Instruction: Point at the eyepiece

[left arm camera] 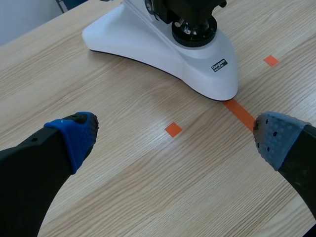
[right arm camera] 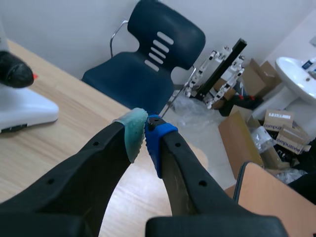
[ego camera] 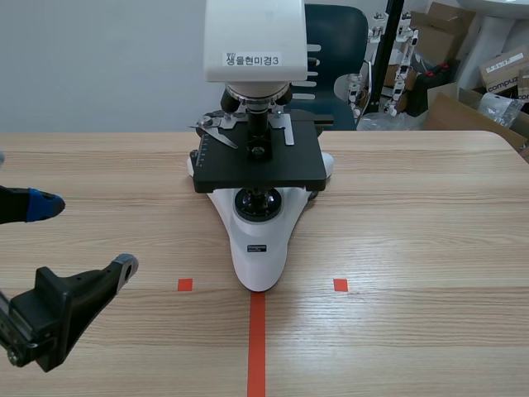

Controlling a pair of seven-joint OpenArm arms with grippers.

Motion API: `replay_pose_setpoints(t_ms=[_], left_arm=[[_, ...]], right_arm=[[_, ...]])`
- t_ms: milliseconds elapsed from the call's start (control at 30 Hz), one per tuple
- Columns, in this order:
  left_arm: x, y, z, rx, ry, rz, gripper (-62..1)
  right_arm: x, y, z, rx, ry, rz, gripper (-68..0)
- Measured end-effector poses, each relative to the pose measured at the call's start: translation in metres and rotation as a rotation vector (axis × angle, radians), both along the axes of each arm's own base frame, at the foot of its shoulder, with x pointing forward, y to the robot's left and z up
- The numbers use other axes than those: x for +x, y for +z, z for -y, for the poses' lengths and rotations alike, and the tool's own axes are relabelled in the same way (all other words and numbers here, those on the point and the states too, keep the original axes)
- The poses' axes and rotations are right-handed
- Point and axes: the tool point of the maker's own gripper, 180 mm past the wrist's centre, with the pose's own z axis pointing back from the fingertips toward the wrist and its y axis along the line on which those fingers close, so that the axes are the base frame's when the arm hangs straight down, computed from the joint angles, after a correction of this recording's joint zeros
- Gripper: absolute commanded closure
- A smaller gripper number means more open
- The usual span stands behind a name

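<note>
Hanging low at the near left, the left gripper (ego camera: 88, 234) has its blue-padded fingers (left arm camera: 74, 136) spread wide over bare wooden table (ego camera: 413, 207), holding nothing. Just right of it lies a small orange-red square (ego camera: 184, 284), and the tape line (ego camera: 257, 343) runs from the near edge up to the rounded foot of the white microscope (ego camera: 260, 240); a second square (ego camera: 340, 284) sits right of the foot. Farther back, the microscope's black stage (ego camera: 260, 169) spans the middle, and its white head (ego camera: 254, 37) with a printed label rises above. The right gripper (right arm camera: 144, 136) shows only in its own wrist view: pads pressed together, pinching nothing, raised to the right of the head. The eyepiece (right arm camera: 15, 69), a black rounded tip on the white head, lies left of those closed tips and well apart from them. Beyond the table's far edge stand a dark blue chair (right arm camera: 148, 54) and cardboard boxes (ego camera: 488, 70) at the far right.
</note>
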Motion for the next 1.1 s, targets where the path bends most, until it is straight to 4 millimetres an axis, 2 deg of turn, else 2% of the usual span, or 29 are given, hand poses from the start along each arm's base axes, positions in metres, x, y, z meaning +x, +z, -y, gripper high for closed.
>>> replay_pose_setpoints(t_ms=[233, 433, 500, 600, 833, 1100], left_arm=[[0.000, 0.000, 0.000, 0.000, 0.000, 0.000, -62.3], [0.000, 0.000, 0.000, 0.000, 0.000, 0.000, -62.3], [0.000, 0.000, 0.000, 0.000, 0.000, 0.000, -62.3], [0.000, 0.000, 0.000, 0.000, 0.000, 0.000, -62.3], [0.000, 0.000, 0.000, 0.000, 0.000, 0.000, -62.3], [0.000, 0.000, 0.000, 0.000, 0.000, 0.000, -62.3]], right_arm=[[0.016, 0.057, 0.002, 0.076, 0.052, 0.062, -3.3], [0.015, 0.087, -0.009, 0.202, 0.110, 0.088, -3.2], [0.017, 0.088, -0.012, 0.216, 0.117, 0.077, -3.2], [0.020, 0.079, -0.022, 0.230, 0.141, 0.042, -3.2], [0.034, 0.062, -0.058, 0.262, 0.207, -0.002, -3.2], [0.052, 0.062, -0.103, 0.269, 0.280, -0.009, -3.2]])
